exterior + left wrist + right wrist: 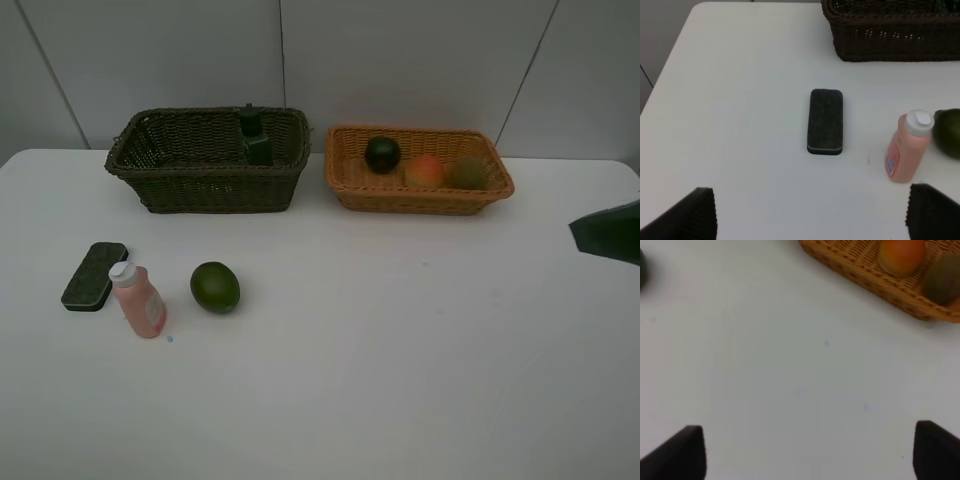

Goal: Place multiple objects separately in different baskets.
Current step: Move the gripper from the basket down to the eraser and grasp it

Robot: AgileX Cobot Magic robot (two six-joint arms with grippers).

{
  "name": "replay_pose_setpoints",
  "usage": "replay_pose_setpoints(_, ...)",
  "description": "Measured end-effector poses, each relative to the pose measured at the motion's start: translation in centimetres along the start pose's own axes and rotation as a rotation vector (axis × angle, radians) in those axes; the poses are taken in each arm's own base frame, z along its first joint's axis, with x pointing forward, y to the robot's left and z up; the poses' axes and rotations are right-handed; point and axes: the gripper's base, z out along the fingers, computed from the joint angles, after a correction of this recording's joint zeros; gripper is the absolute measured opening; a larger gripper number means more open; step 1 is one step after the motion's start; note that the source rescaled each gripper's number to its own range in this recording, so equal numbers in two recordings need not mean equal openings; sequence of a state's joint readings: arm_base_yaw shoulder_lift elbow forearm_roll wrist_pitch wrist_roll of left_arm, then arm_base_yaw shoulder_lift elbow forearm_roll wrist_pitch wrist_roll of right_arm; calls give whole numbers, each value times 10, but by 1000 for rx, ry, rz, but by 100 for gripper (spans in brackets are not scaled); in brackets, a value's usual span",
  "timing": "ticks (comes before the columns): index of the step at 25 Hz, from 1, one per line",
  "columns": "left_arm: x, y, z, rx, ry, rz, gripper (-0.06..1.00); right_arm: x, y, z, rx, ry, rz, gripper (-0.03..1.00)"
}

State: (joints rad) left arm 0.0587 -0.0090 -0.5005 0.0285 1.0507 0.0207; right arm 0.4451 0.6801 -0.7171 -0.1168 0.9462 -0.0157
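Left tool (810,212) and right tool (807,450) hang spread and empty. The eraser (826,121) on the worktop (740,100) looks light and stiff, best pinched across its narrow sides.

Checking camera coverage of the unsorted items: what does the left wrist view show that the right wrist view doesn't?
Left wrist only: the dark eraser block, the pink white-capped bottle and the dark wicker basket. Right wrist only: the orange wicker basket holding a peach and a kiwi. Both: the white table, likely the green fruit at the frame edge, and an open tool: left tool, right tool.
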Motion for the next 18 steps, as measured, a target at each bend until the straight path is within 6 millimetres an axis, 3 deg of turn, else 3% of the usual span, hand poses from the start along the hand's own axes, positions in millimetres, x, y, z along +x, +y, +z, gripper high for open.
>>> replay_pose_setpoints(7,0,0,0,0,0,0,100,31,-12,-24,111,-56,187,100)
replay_pose_setpoints(13,0,0,0,0,0,0,100,52,-10,-51,189,-146,256,100)
replay_pose_setpoints(18,0,0,0,0,0,0,100,75,-1,-57,213,-231,279,100)
